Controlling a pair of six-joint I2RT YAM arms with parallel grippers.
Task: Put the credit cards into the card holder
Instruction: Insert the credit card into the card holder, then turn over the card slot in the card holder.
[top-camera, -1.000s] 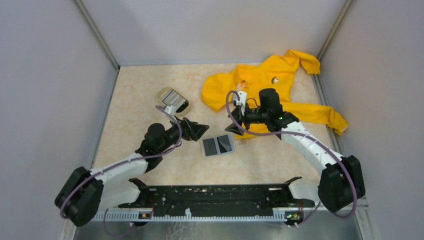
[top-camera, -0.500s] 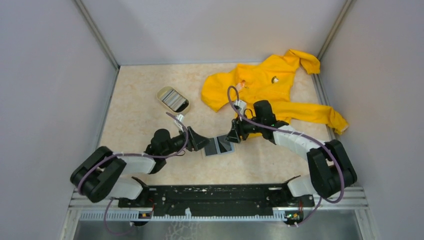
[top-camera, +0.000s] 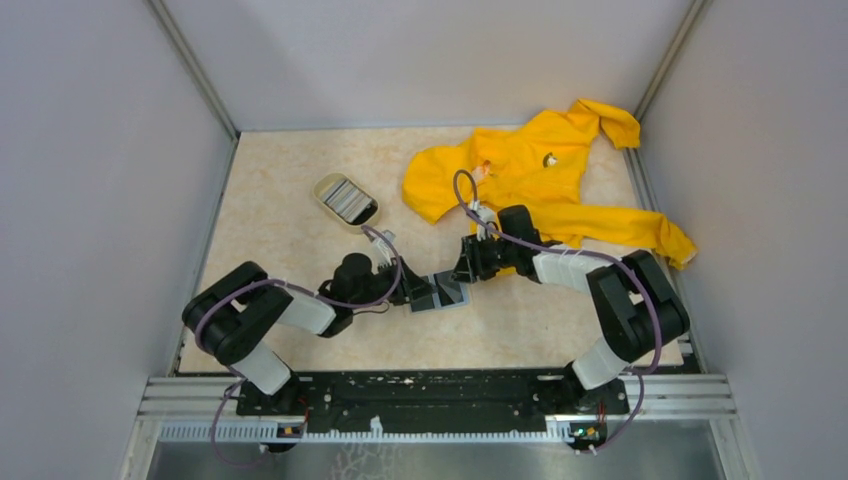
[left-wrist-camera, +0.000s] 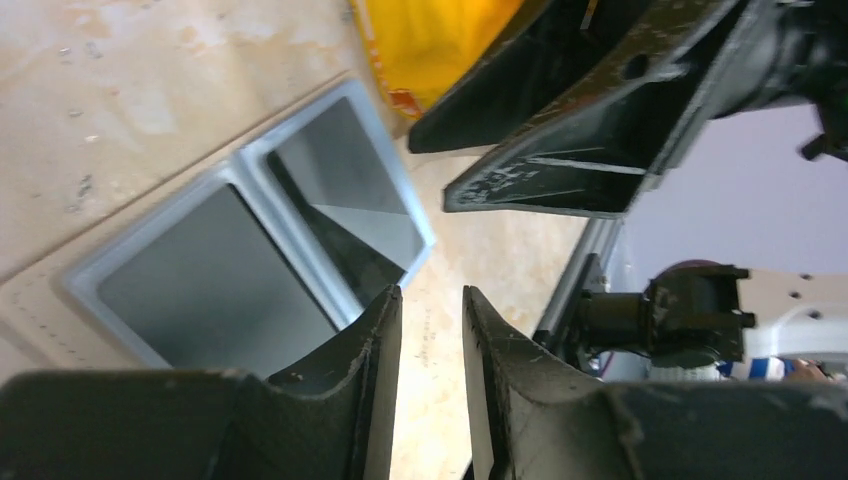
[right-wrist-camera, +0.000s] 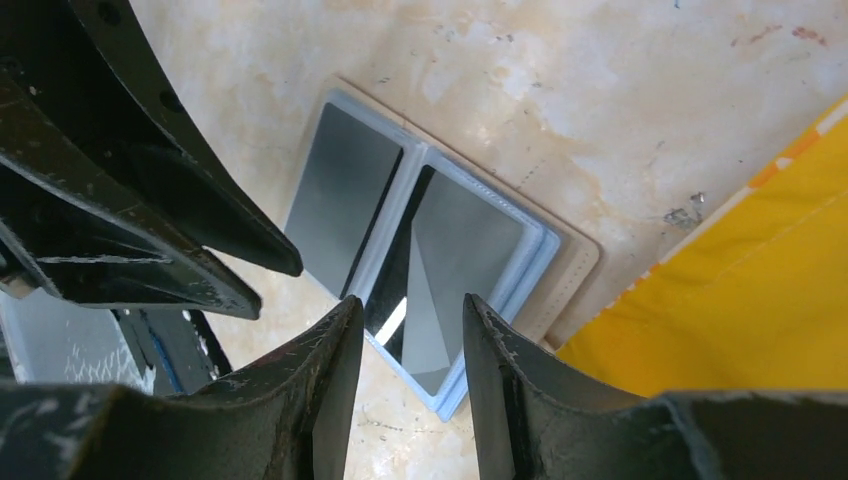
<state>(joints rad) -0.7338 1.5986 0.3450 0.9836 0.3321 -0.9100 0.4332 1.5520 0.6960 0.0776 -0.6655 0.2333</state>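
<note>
Top external view: found the card holder lying open near the middle of the table (top-camera: 520, 335), a little closer to its near edge than to its far one. Read it as two dark grey glossy faces, each rimmed in light blue, lying flat on a beige pad (right-wrist-camera: 578, 262) with stitch holes along its border. Saw from the right wrist a second light blue edge stepped out beneath the face nearer the raincoat. Spotted the credit cards (top-camera: 345, 199), a ribbed silver stack in a rounded beige case, toward the far left corner and well apart from the card holder. Noted a yellow raincoat (top-camera: 530, 165) spread over the far right corner, one sleeve trailing toward the right edge.

Saw the left gripper (top-camera: 412, 290) low at the card holder's left side, fingers parted by a narrow slot with only bare table showing through it; nothing pinched. Could not tell whether its tips touched the pad. Saw the right gripper (top-camera: 466, 272) low at the card holder's far right corner, fingers likewise a little apart, the face nearer the raincoat showing through the gap, nothing clamped. Found both grippers facing each other across the card holder, close but apart.
</note>
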